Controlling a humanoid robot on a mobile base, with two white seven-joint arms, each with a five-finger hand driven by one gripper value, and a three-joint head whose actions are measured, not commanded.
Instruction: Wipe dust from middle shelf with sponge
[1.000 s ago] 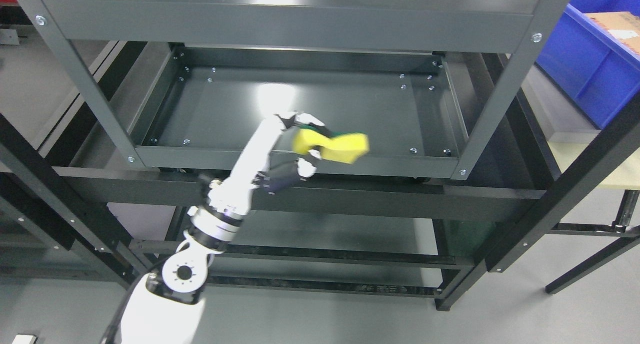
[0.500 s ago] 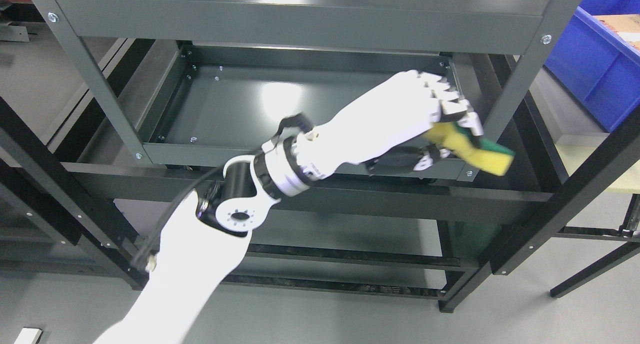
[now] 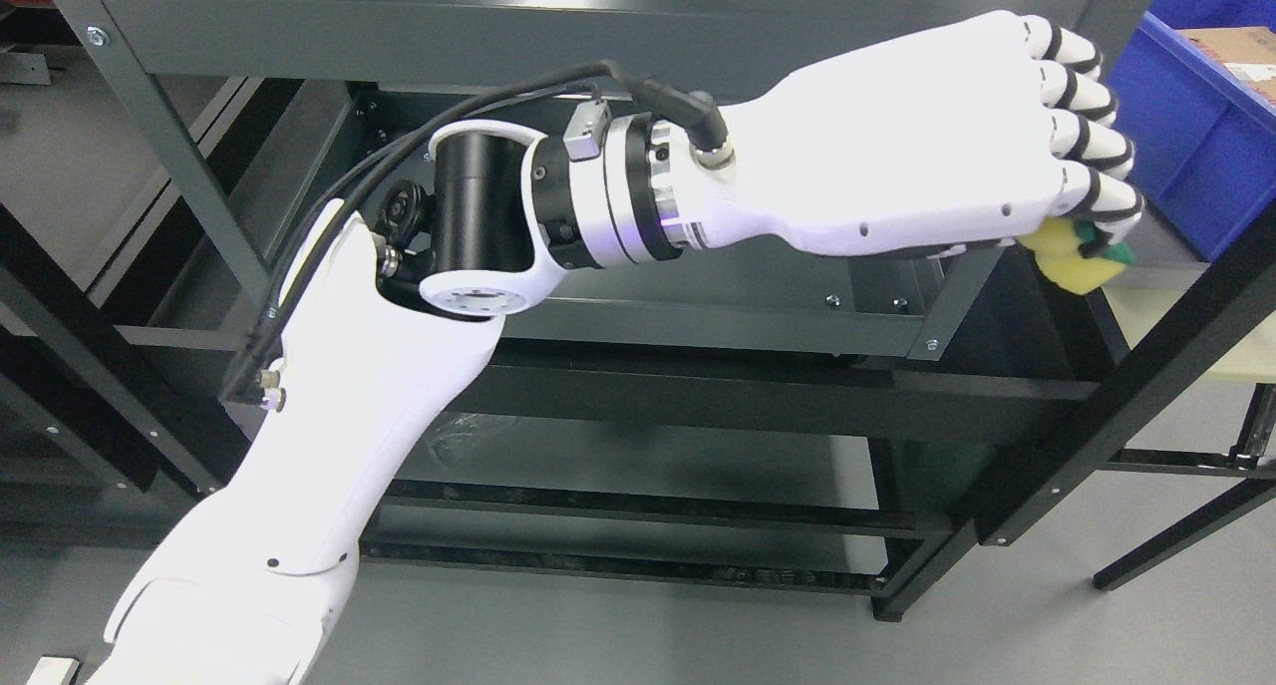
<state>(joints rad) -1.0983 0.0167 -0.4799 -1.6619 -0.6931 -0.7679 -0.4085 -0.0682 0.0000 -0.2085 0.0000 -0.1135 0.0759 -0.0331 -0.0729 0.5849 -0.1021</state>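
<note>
My left hand (image 3: 1082,211) is shut on a yellow sponge with a green back (image 3: 1073,254). Only a small part of the sponge shows under the curled fingers (image 3: 1092,147). The hand is raised, close to the camera, in front of the rack's right front post (image 3: 982,266), at the right end of the middle shelf (image 3: 758,311). My white forearm crosses the picture and hides most of the shelf's tray. The right arm is out of view.
The dark metal rack has an upper shelf (image 3: 399,27) above and lower rails (image 3: 638,396) below. A black diagonal frame bar (image 3: 1146,366) runs at the right. A blue bin (image 3: 1206,107) holding a cardboard box stands at the far right.
My left arm has swung right and up, carrying the sponge from over the shelf's front middle to past the right front post. The hand now fills much of the view.
</note>
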